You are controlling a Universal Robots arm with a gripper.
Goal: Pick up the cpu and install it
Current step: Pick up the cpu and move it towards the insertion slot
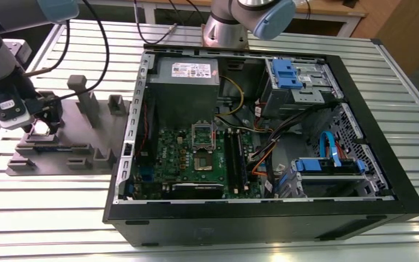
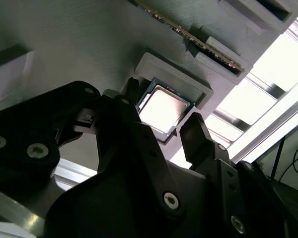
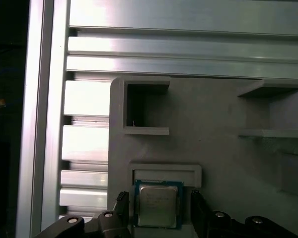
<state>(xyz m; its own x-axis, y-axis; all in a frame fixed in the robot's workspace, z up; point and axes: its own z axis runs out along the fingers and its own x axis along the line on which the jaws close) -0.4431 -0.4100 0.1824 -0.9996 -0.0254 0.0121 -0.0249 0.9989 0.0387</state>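
Grey plastic fixture sits on the bench at the exterior view's left, with the cpu lying flat in its pocket. My jaws stand wide, one on either side of the chip, not yet closed on it. I judge the pick-up is in hand; a clean grip calls for even contact on both edges. Further right stands the open computer case with its socket.
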